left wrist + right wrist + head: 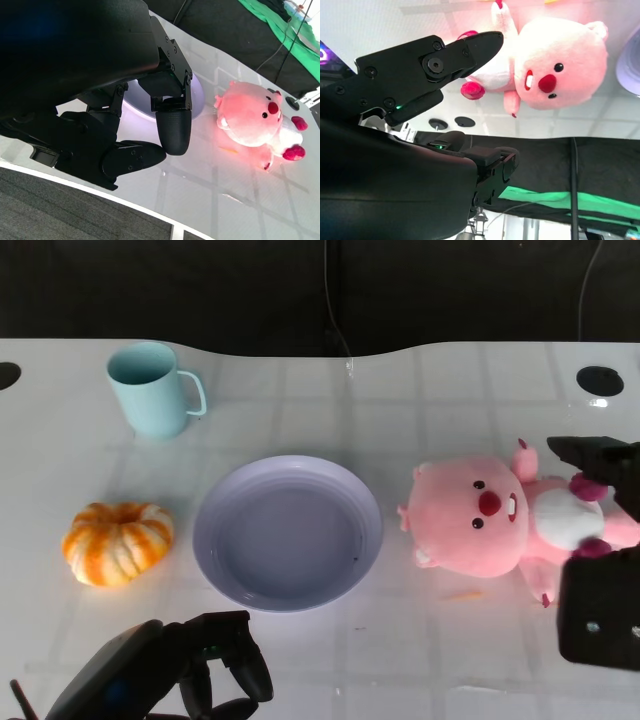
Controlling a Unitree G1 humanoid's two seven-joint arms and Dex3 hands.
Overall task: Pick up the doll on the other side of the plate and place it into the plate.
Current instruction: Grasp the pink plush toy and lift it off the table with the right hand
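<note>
**Doll on table beside plate, right hand open at its body**

Left hand sits at the near table edge, below the plate; fingers closed, holding nothing. Its wrist view shows what the head view does not: the fingers hang well clear of the tabletop, with the plate's rim behind them.

Right hand is at the doll's body, spread open. The head view cannot settle contact; nor can the right wrist view, where one finger overlaps the doll's white belly, the other apart with nothing between them.

Doll: pink plush, large round head, red nose, black eyes, white belly, magenta paws. Lies on its back, head toward the plate, just beside the rim.

Plate: lavender, shallow, mid-table.

White glossy table. Orange-striped pumpkin left of the plate; pale blue mug farther back. Black backdrop behind; green cloth in the left wrist view.
</note>
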